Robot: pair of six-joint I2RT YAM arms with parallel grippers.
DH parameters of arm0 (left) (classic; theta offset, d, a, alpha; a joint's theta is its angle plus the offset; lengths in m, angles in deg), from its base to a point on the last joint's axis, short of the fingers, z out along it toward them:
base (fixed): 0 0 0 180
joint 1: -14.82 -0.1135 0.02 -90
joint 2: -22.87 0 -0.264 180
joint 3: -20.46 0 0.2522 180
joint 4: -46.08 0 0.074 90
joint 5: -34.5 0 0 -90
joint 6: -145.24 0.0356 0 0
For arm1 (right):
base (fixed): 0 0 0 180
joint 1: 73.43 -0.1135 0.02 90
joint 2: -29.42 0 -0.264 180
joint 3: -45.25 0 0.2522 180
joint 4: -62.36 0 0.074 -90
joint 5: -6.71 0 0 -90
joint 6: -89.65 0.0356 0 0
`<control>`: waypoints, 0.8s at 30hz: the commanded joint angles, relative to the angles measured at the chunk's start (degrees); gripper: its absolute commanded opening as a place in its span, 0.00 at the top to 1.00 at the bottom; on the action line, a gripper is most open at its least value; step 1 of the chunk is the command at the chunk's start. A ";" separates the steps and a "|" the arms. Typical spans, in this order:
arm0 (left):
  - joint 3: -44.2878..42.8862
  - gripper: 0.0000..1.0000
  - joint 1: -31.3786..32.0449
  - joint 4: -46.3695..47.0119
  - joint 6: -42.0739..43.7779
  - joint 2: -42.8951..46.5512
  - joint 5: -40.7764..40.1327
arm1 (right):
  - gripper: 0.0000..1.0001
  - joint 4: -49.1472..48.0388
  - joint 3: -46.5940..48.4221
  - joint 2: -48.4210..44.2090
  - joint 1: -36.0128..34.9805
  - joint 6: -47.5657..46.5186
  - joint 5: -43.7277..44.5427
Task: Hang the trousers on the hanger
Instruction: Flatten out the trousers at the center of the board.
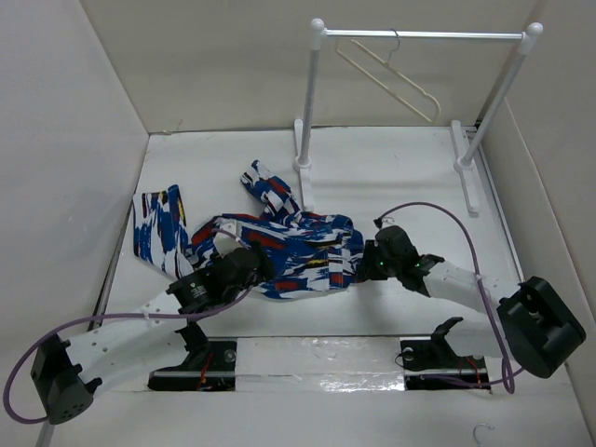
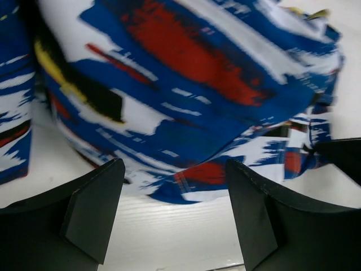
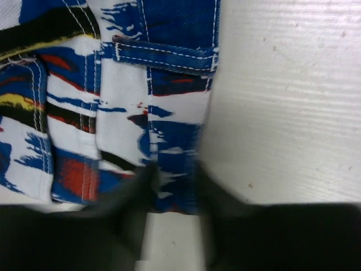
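Observation:
The trousers lie crumpled on the white table, one leg trailing to the left and another toward the rail. My left gripper is open at their near left edge. In the left wrist view the jaws stand wide apart over bare table, with the fabric just ahead of the tips. My right gripper is at the trousers' right edge. In the right wrist view its blurred fingers pinch the waistband edge. The cream hanger hangs from the rail at the back.
The white-posted garment rail stands at the back right, its feet on the table. White walls close in the table on the left, back and right. A purple cable arcs over the right arm.

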 commanded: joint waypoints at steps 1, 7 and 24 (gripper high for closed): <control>0.53 0.30 1.01 -5.36 -7.59 1.88 -6.71 | 0.79 -5.20 -0.61 -2.03 2.01 0.78 0.34; -0.60 0.29 1.01 1.31 -3.65 -0.11 -5.31 | 1.00 13.05 7.89 -23.72 9.13 -3.44 10.09; -6.59 0.16 -18.39 22.31 8.22 -16.20 4.79 | 0.97 40.24 24.96 -44.77 15.29 -5.38 27.33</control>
